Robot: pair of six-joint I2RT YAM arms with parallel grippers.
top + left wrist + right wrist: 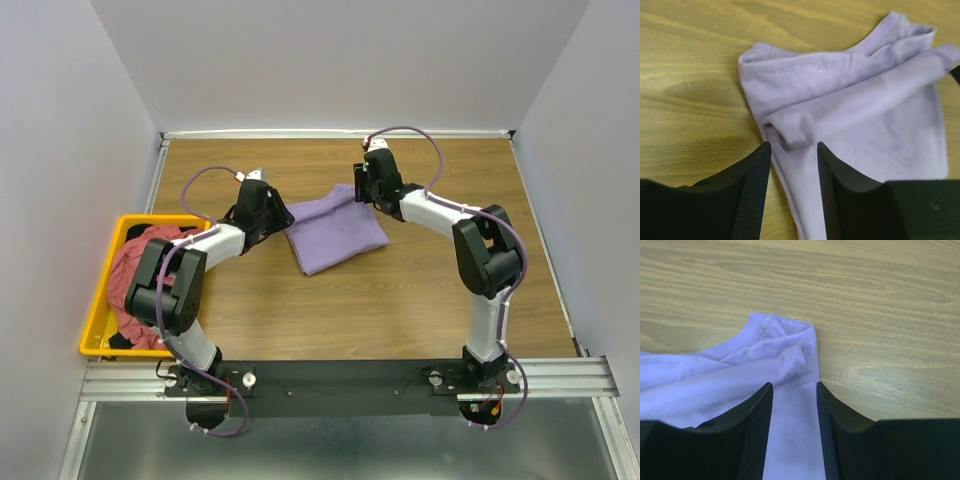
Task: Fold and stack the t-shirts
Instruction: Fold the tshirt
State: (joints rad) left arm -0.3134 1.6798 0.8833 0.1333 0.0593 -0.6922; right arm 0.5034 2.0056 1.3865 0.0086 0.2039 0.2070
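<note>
A lavender-purple t-shirt lies loosely folded on the wooden table, between the two arms. My left gripper is at its left edge, open. In the left wrist view the shirt spreads ahead and its edge runs under the gap of the left gripper, not pinched. My right gripper is at the shirt's far right corner, open. In the right wrist view the right gripper hovers over the shirt, near its collar corner. A dusty red-pink t-shirt lies crumpled in the bin.
A yellow plastic bin sits at the table's left edge, partly under the left arm, with a bit of dark cloth at its near end. White walls close in the table at the back and sides.
</note>
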